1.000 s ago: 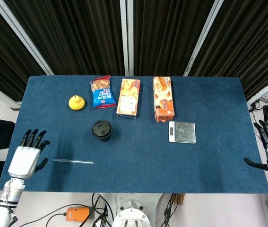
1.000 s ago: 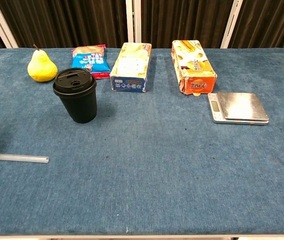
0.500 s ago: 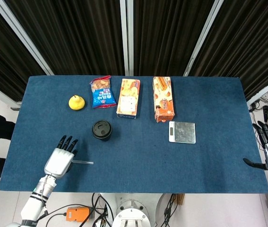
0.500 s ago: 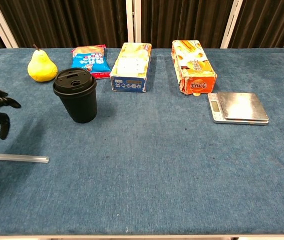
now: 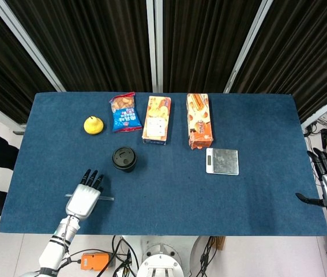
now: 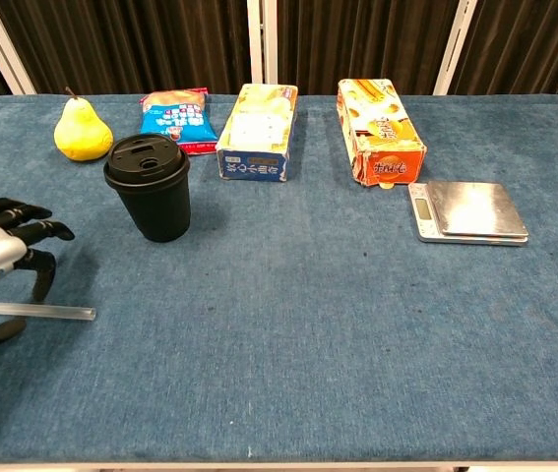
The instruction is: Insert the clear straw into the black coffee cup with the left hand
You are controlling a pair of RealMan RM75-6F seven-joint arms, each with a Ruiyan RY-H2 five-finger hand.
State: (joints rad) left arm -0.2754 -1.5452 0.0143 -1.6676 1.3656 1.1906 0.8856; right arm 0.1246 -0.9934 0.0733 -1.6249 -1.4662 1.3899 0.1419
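Clear straw (image 6: 57, 313) lies near table edge beneath spread, empty left hand (image 5: 86, 195).

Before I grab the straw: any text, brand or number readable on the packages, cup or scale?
Nothing reads clearly.
Blue snack bag: print blurred.
Blue-ended box: characters on its end, too blurred.
Orange box: characters on its end, too blurred.
Scale: display unreadable.
Cup: no text visible.

Even, bright overhead light fills both views, and focus is sharp throughout. The matte blue cloth table (image 6: 308, 324) shows only faint, soft shadows and no glare.
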